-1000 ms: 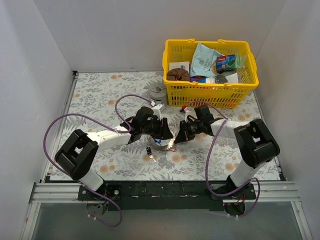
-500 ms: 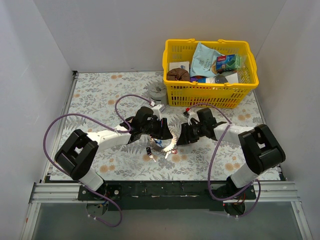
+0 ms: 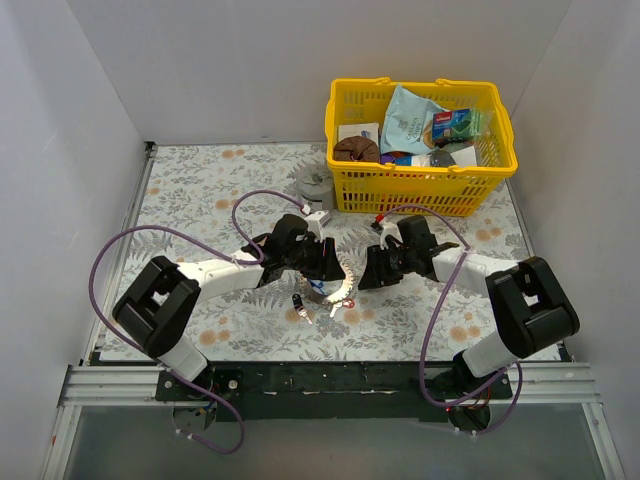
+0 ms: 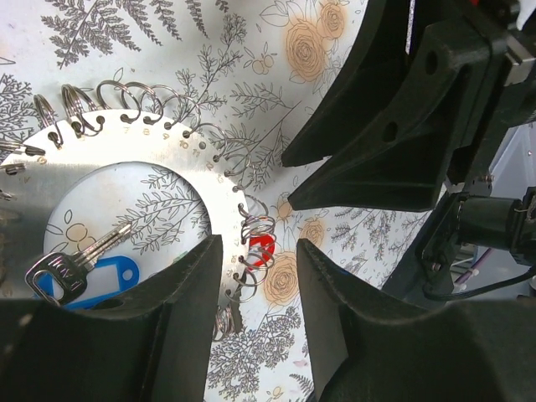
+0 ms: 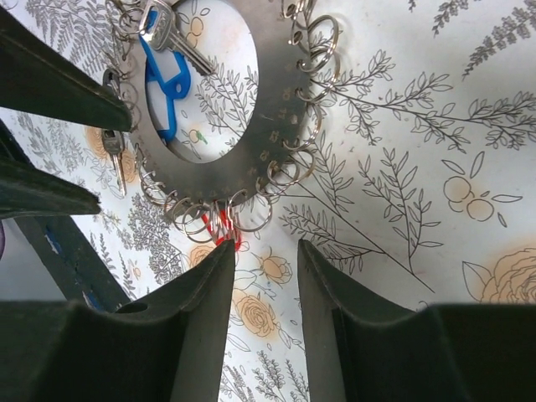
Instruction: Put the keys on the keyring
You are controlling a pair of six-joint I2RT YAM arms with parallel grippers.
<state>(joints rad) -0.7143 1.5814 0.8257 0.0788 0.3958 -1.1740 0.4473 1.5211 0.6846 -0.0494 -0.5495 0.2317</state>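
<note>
The keyring [image 4: 126, 155] is a flat silvery ring plate with several small split rings along its rim; it lies on the flowered cloth and also shows in the right wrist view [image 5: 276, 109] and the top view [image 3: 340, 287]. A key with a blue tag [image 4: 75, 270] lies inside its hole. A second key [image 5: 117, 155] hangs at its rim. A small red piece [image 4: 261, 247] lies at the rim. My left gripper [image 4: 255, 251] is open, astride the rim by the red piece. My right gripper [image 5: 266, 251] is open and empty, just off the rim.
A yellow basket [image 3: 420, 190] full of packets stands at the back right. A grey tin cup [image 3: 314, 183] stands left of it. A loose key [image 3: 299, 306] lies on the cloth in front of the left gripper. Purple cables loop over both arms.
My right arm has drawn back to the right a little, and the keyring now shows between the two grippers. My left gripper has hardly moved.
</note>
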